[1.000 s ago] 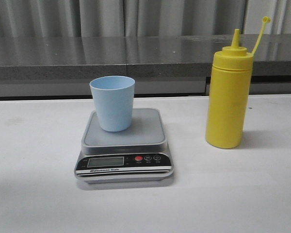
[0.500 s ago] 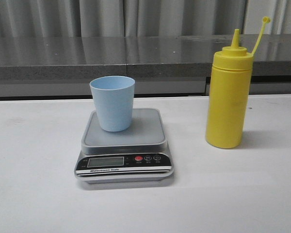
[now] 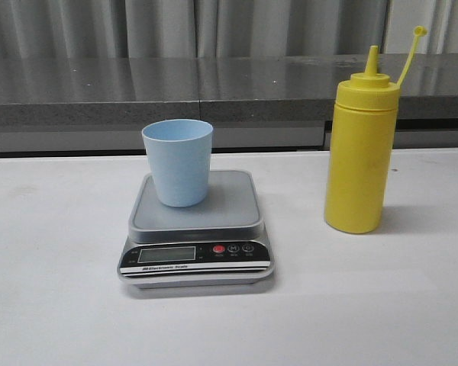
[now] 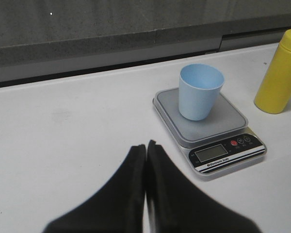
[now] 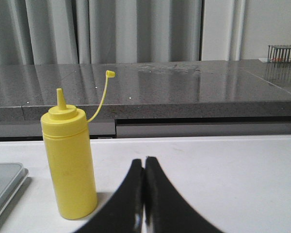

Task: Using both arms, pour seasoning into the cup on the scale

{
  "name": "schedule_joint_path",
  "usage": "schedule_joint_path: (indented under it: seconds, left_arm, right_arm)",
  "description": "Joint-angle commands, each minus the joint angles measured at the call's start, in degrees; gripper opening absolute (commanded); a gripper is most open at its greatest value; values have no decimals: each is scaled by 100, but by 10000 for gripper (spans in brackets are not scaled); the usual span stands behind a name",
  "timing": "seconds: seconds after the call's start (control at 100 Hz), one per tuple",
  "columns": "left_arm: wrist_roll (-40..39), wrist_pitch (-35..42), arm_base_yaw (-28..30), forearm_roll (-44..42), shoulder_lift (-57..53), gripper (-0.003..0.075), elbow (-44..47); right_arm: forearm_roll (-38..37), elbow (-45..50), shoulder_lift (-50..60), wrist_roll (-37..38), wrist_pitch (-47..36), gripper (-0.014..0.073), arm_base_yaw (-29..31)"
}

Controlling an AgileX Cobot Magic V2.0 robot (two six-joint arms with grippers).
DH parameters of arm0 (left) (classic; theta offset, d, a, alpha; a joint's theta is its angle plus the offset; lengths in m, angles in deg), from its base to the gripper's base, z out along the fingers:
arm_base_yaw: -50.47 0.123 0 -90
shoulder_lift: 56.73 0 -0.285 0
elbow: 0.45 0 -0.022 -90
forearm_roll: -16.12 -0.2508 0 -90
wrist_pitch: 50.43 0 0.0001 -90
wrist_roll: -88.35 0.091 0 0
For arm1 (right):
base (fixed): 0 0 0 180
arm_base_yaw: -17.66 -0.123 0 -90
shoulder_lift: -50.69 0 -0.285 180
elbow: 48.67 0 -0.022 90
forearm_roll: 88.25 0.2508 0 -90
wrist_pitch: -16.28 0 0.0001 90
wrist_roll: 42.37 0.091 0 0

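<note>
The pale blue cup (image 3: 178,161) stands upright on the grey platform of the scale (image 3: 229,216), left of centre on the white table. The yellow seasoning bottle (image 3: 360,152) stands upright to the right of the scale, its cap strap sticking up. Neither gripper shows in the front view. In the left wrist view my left gripper (image 4: 146,144) is shut and empty, above the table short of the scale (image 4: 233,127) and cup (image 4: 199,91). In the right wrist view my right gripper (image 5: 144,160) is shut and empty, beside and apart from the bottle (image 5: 70,165).
A grey stone counter (image 3: 214,88) runs along the back behind the white table (image 3: 53,305), with curtains behind it. The bottle also shows at the edge of the left wrist view (image 4: 281,73). A wire rack (image 5: 283,52) stands on the counter far off.
</note>
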Motion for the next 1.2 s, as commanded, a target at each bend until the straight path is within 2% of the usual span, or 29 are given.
schedule_joint_path:
  seconds: [0.0,0.1,0.27,0.49,0.58,0.63,0.7,0.87,0.94,0.98,1.19]
  left_arm:
    - [-33,368,11,63,-59,-20,-131]
    - [-33,368,11,73,-91,-20,-131]
    - [-33,368,11,73,-91,-20,-131]
    - [-33,368,11,73,-91,-20,-131]
    - [-33,368,11,73,-91,-20,-131]
    - [-33,368,11,73,-91,-20,-131]
    - [-33,368,11,73,-91,-20,-131]
    - [-33,368,11,73,-91,-20,-131]
    - [-33,368,11,73,-91,-20,-131]
    - [-33,368,11,73,-91,-20,-131]
    - [-33,368,11,73,-91,-20,-131]
  right_arm:
    - [-40,-579,-269,-39,169,-68,33]
    - [-33,-1088,-778,-39,893,-68,33]
    - [-9,-1711,-1676,-39,1546,-68,33]
    - [126,-2093,-2561,-39,1537,-65,7]
    - [211,-2150,-2818,-39,1473,-35,-120]
    - [211,-2165,-2942,-39,1411,8,-219]
    - [211,-2169,-3119,-39,1280,113,-378]
    - [205,-2169,-3538,-39,732,521,-723]
    - [205,-2169,-3697,-39,429,638,-836]
    - [205,-2169,-3777,-39,264,667,-897]
    - [205,-2169,-4391,-39,-674,644,-1080]
